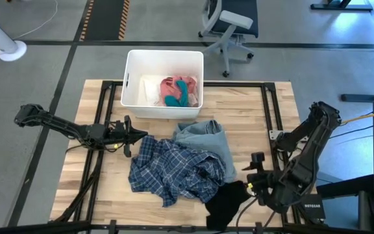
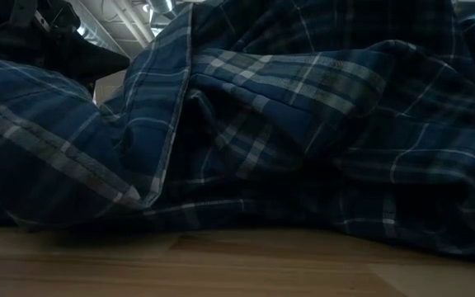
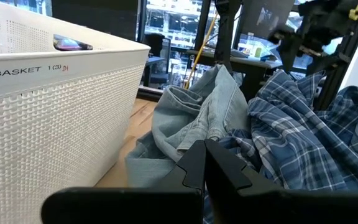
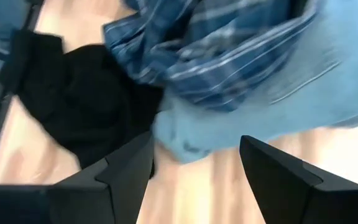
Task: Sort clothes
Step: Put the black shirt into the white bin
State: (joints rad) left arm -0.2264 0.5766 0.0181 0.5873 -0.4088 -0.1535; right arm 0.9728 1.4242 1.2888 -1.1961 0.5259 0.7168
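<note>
Sprawling crumpled mid-table, navy-white plaid shirt (image 1: 174,170), denim piece (image 1: 206,140) alongside, left gripper (image 1: 134,135) pinched closed, right gripper (image 4: 194,158) partly open.

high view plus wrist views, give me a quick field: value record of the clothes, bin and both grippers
bin: white bin at the table's far edge, holding pink, teal and white items
plaid shirt: plaid shirt heaped mid-table
denim piece: denim piece on the table beside the shirt, nearer the bin
black item: black item at the table's near edge
left gripper: left gripper shut, at the shirt's edge
right gripper: right gripper open, above the table by the black item
</note>
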